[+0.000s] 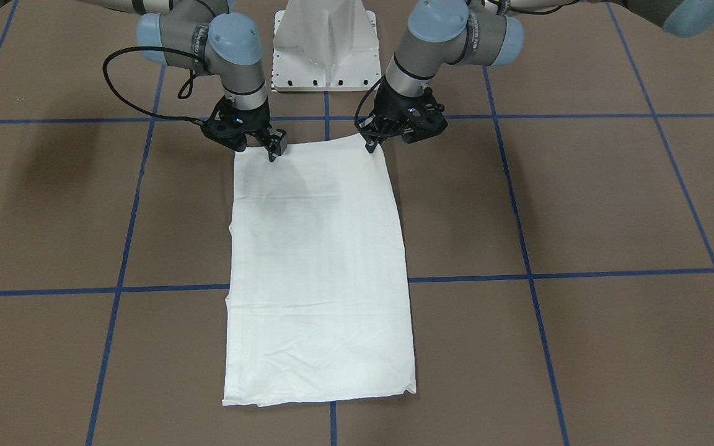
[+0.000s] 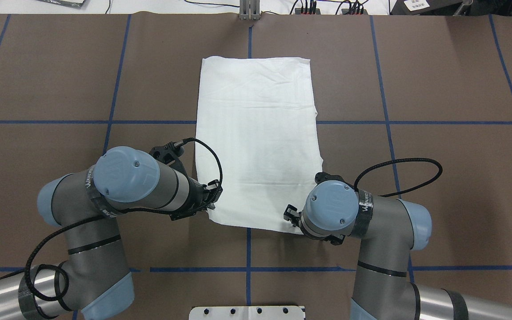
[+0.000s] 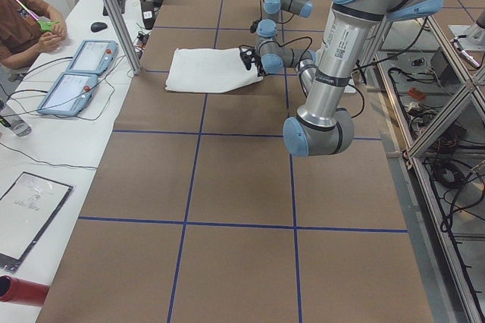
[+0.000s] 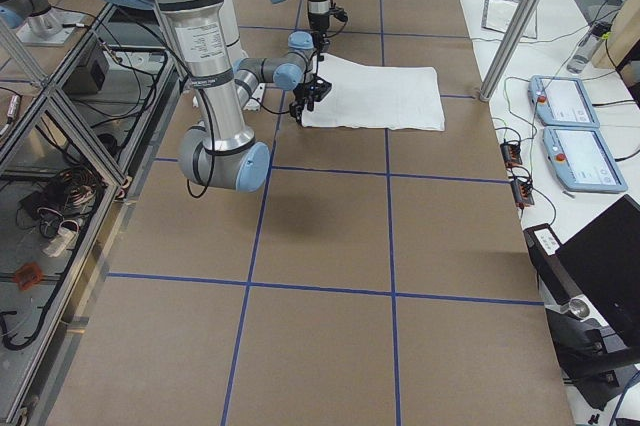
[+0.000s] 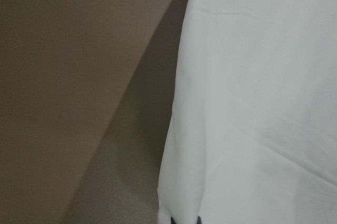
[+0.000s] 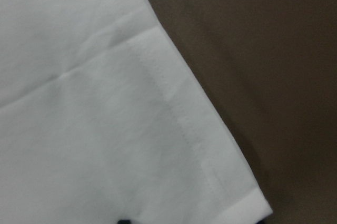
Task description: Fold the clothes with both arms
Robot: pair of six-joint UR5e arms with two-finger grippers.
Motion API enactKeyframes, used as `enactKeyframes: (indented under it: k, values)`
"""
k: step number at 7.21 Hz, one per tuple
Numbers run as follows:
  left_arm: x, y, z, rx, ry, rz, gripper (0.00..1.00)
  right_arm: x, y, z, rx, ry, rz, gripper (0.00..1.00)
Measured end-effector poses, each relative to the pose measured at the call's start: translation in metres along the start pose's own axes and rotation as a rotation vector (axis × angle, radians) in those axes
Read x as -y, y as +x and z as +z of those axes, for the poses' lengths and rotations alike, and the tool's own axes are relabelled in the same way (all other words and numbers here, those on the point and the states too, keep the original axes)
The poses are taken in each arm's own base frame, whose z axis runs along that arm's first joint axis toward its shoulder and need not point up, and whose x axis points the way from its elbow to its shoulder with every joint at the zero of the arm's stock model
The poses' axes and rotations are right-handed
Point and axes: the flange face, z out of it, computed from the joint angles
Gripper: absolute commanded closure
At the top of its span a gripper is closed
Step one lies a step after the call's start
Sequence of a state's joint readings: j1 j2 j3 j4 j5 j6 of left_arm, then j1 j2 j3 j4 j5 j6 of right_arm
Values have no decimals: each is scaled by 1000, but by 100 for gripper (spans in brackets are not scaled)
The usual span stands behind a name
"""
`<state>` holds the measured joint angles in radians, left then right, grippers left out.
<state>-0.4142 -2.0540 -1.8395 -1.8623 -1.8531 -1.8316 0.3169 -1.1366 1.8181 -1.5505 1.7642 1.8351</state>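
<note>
Overhead exterior shows a brown table [image 2: 438, 80] crossed by blue tape lines [image 2: 60, 121], with the white pedestal base [image 2: 247, 312] at the 6 o'clock edge and cables and plugs along the 12 o'clock edge. From the exterior left camera, a white side bench [image 3: 45, 148] runs along the table's left side. It carries two teach pendants [image 3: 76, 73], and a seated person's hand [image 3: 47, 35] rests near them. The white T-shirt [image 2: 256, 133] lies flat at the table's centre, folded into a long rectangle running from 12 to 6 o'clock, with soft creases across it; no print, collar or label is showing. Nothing covers the cloth except the two wrists over its 6 o'clock end. The left arm [image 2: 140, 182] reaches in from 8 o'clock and the right arm [image 2: 371, 213] from 4 o'clock. The left gripper [image 1: 370, 145] sits at the shirt's 7 o'clock corner, its fingers drawn narrow and pinching the cloth edge there. The right gripper [image 1: 272, 153] sits at the 5 o'clock corner, its fingers still wide apart, closing on the stitched hem. Each wrist camera is filled with white fabric beside bare table, with only dark fingertips at the bottom edge.
</note>
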Motion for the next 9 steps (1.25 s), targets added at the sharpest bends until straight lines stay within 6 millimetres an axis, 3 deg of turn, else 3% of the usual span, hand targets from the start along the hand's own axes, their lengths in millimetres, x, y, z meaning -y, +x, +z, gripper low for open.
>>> enactKeyframes:
  k: [9]
  values:
    - [0,1,1,-1,0,0,100,7,-11,-11,24,4,12,100]
